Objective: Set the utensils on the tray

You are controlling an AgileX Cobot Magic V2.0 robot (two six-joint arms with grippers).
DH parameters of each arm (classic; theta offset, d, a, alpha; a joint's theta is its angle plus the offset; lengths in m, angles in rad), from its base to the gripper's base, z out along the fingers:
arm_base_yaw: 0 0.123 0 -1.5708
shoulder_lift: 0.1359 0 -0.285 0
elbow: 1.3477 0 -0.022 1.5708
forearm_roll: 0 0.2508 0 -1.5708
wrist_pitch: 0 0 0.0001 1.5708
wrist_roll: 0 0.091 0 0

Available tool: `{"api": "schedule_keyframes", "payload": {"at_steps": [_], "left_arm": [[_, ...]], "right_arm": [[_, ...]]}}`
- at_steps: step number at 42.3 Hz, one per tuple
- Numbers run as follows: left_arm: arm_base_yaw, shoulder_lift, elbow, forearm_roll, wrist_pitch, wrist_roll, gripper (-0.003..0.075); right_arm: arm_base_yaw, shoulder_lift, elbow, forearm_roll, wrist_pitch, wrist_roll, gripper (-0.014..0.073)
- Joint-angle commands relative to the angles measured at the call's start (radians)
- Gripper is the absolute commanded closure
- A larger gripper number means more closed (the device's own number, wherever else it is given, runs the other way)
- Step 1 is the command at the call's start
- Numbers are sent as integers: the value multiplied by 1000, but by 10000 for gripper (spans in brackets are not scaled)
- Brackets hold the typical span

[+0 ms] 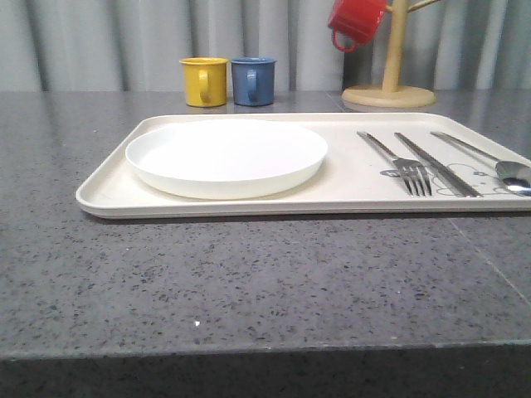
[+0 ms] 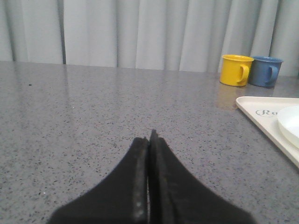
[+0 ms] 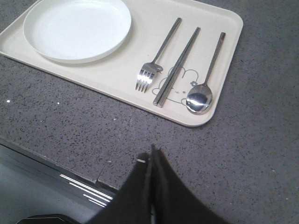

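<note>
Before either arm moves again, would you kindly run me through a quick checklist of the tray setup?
1. Plate on the tray: ok.
2. Fork, chopsticks and spoon on the tray, side by side, apart: ok.
3. Left gripper shut, holding nothing: ok.
4. Right gripper shut, holding nothing, off the tray: ok.
5. Yellow mug and blue mug off the tray: ok.

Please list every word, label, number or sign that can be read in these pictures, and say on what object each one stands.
"Ra": the first letters of a script word printed on the tray, seen in the left wrist view; the plate hides the rest.
The rabbit drawing on the tray in the right wrist view carries no readable letters.
Yellow mug, blue mug, red mug: no text visible.
</note>
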Motion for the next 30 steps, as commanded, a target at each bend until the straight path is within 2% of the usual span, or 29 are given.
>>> {"api": "schedule_keyframes", "payload": {"at_steps": [1, 3, 10, 18, 30], "left_arm": [[2, -22, 2, 44, -167, 1, 740], [0, -22, 14, 48, -202, 1, 740], [-4, -22, 13, 34, -174, 1, 741], [-4, -22, 13, -25, -100, 1, 740], [-17, -22, 13, 1, -137, 1, 741]], "right_arm": [[2, 5, -25, 4, -63, -7, 659], [2, 5, -25, 4, -63, -7, 659], [2, 6, -25, 4, -63, -7, 659], [2, 6, -25, 4, -63, -7, 659], [2, 6, -25, 4, -63, -7, 659]]}}
